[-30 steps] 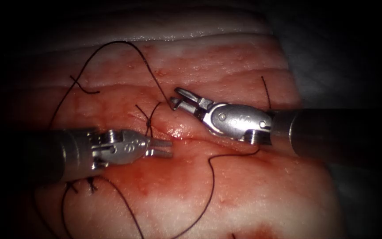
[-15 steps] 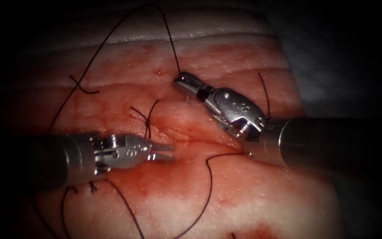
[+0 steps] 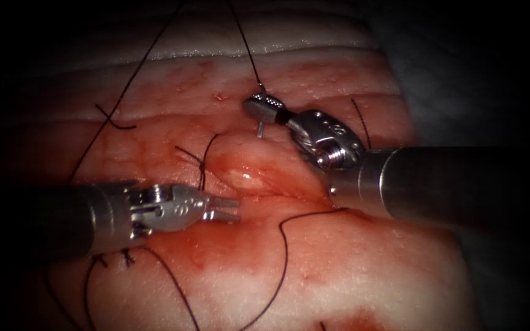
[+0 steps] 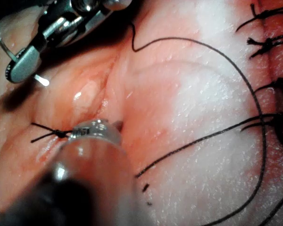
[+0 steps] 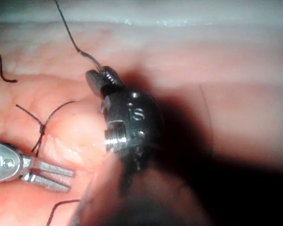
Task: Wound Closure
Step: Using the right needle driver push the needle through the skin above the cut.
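My right tool [image 3: 254,105] is above the cut [image 3: 277,193], jaws shut on the curved needle [image 3: 259,129]. The needle is clear of the tissue [image 3: 351,270]. A short silver end pokes out below the jaws, and its thread end rises above them. The same grip shows in the right wrist view [image 5: 93,77] and the left wrist view [image 4: 13,70]. Dark thread [image 3: 243,43] runs up from the needle, out of the picture. My left tool [image 3: 235,208] lies at the cut's left end, jaws slightly open and holding nothing; its two jaws [image 5: 70,181] rest low on the tissue.
A tied stitch [image 3: 202,164] with two cut ends sits just above the left tool. Older stitches [image 3: 127,257] lie below its shaft. A loose loop of thread [image 3: 284,257] curves over the tissue below the cut. Red fluid wets the cut's edges.
The right tool has risen and turned with the needle, drawing the thread loop up and out of the picture's top. The tissue above the cut has bulged up. The left tool has barely moved.
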Controlling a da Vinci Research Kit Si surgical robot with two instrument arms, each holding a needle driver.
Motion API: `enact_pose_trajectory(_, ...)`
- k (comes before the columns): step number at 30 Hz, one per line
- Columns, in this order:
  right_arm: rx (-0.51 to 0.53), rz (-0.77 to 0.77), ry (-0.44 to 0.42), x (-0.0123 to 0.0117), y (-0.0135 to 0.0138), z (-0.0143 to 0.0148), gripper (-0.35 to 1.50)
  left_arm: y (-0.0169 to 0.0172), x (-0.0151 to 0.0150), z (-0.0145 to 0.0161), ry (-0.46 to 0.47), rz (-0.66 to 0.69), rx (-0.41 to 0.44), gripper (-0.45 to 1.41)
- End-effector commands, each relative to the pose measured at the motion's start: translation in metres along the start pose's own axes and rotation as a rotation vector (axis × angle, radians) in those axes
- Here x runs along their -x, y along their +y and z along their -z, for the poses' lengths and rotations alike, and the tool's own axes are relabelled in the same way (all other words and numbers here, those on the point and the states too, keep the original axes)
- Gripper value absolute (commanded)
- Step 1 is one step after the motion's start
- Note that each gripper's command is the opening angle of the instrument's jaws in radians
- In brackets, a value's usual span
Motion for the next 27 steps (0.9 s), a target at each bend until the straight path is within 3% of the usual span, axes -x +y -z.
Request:
enact_pose_trajectory(1, -0.014, -0.034, -0.018, 0.0005, -0.0001, -0.0011, -0.35, -0.0003, 0.0000, -0.0008, 0.001, -0.001, 0.000, -0.11)
enact_pose_trajectory(8, -0.092, -0.268, -0.139, 0.0023, -0.0009, -0.0009, -0.35, -0.0006, 0.0002, -0.0008, 0.002, -0.002, 0.001, -0.11)
enact_pose_trajectory(15, -0.144, -0.367, -0.194, 0.0036, -0.0030, -0.0002, -0.35, -0.0009, 0.0004, -0.0004, 0.005, -0.001, 0.008, -0.11)
enact_pose_trajectory(17, -0.132, -0.370, -0.188, 0.0036, -0.0036, -0.0001, -0.35, -0.0010, 0.0005, -0.0003, 0.004, -0.001, 0.007, -0.11)
enact_pose_trajectory(21, -0.159, -0.305, -0.052, 0.0019, -0.0037, -0.0002, -0.33, -0.0010, 0.0005, -0.0002, 0.004, -0.001, 0.008, -0.11)
enact_pose_trajectory(22, -0.157, -0.252, -0.030, 0.0015, -0.0035, -0.0002, 0.12, -0.0010, 0.0005, -0.0002, 0.004, -0.001, 0.007, -0.11)
enact_pose_trajectory(24, -0.105, -0.184, 0.013, 0.0005, -0.0028, -0.0003, 0.76, -0.0009, 0.0004, -0.0002, 0.004, -0.001, 0.007, -0.11)
enact_pose_trajectory(27, -0.080, -0.080, 0.037, -0.0004, -0.0016, -0.0004, 1.08, -0.0009, 0.0004, -0.0002, 0.004, 0.000, 0.007, -0.11)
